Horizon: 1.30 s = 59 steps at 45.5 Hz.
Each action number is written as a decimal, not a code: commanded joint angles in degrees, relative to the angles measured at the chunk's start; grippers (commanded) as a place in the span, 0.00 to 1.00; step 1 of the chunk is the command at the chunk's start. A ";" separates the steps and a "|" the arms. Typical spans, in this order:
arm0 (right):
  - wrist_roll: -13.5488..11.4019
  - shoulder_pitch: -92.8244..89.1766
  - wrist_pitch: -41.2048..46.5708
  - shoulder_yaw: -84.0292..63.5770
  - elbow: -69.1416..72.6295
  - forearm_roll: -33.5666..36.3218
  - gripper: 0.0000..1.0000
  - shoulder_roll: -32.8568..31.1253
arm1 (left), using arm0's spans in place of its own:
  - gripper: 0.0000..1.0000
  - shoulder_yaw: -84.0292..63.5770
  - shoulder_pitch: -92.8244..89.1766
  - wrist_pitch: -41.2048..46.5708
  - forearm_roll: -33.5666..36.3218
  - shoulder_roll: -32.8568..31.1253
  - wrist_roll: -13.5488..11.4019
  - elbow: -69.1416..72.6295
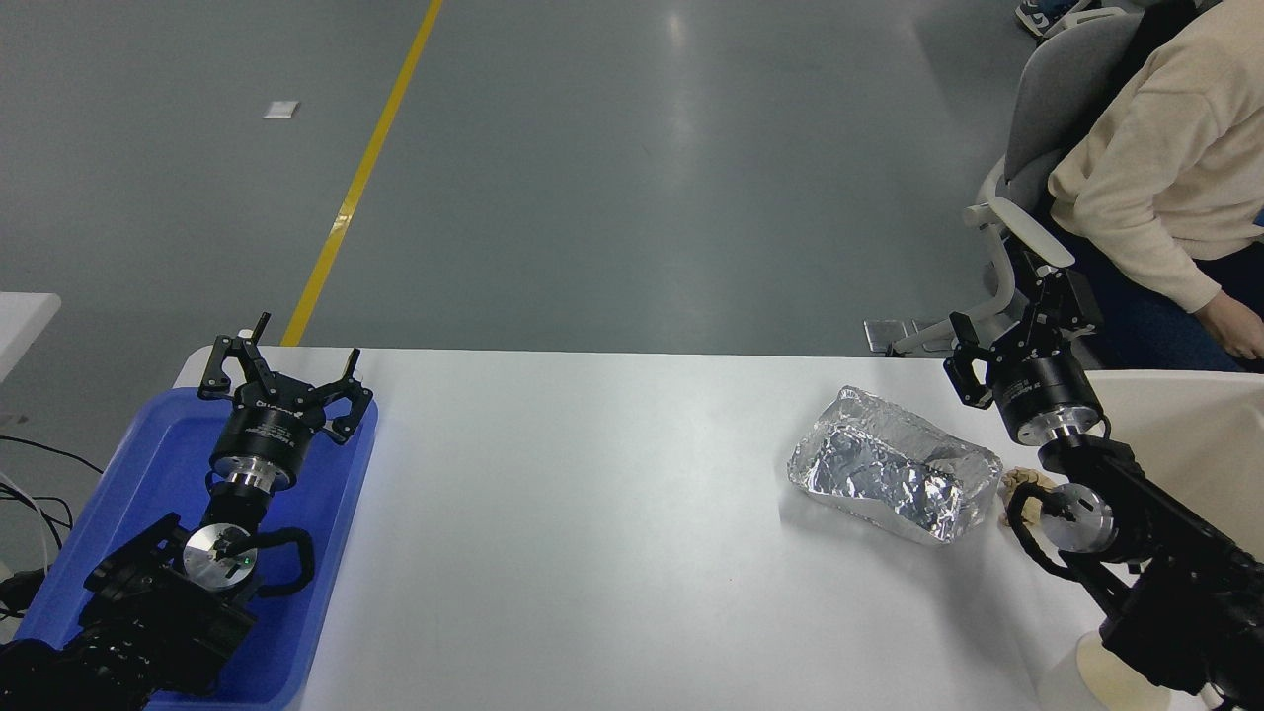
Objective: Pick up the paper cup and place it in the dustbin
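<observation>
Head view: white table (612,553) fills the lower half, grey floor with a yellow line beyond it. Left black gripper (283,373) parked at about 8 o'clock over the blue plastic tray (336,553), fingers spread, nothing between them. Right black gripper (1017,331) at about 3 o'clock, near the table's far edge, pointing away from the camera; its fingers stand apart with nothing visible between them, though the dark chair behind makes the tips hard to read. Just at 8 o'clock of that gripper lies the crinkled silver foil tray (894,476), flat on the table. Crumpled tan paper wad (1019,491) sits just beside the foil tray's right end, partly hidden by the right arm's wrist. Small cream-white paper cup (1111,681) shows only in part at about 5 o'clock, low right corner, under the right arm; upright or not, cannot tell. Large beige rectangular plastic dustbin (1185,434) at the right edge, behind the right arm, only part in view. Person in a cream sweater (1155,168) sits at about 2 o'clock on a grey chair (1047,99), one hand (1234,334) just past the dustbin's far rim.
</observation>
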 commanded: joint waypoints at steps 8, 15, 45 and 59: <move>-0.26 0.21 -0.18 -1.56 0.12 0.53 1.00 -0.80 | 1.00 0.00 0.00 0.00 -0.09 0.00 0.01 0.00; -0.17 3.63 -0.27 -12.97 0.12 2.11 1.00 -6.77 | 1.00 0.00 0.00 0.00 0.00 0.00 -0.08 0.00; -0.17 50.03 5.17 -105.61 3.10 1.85 1.00 -20.41 | 1.00 0.00 0.00 0.00 0.00 0.00 0.10 0.00; -0.09 72.80 21.95 -129.97 17.33 -0.08 1.00 -18.56 | 1.00 0.00 0.00 0.00 0.00 0.00 0.10 0.00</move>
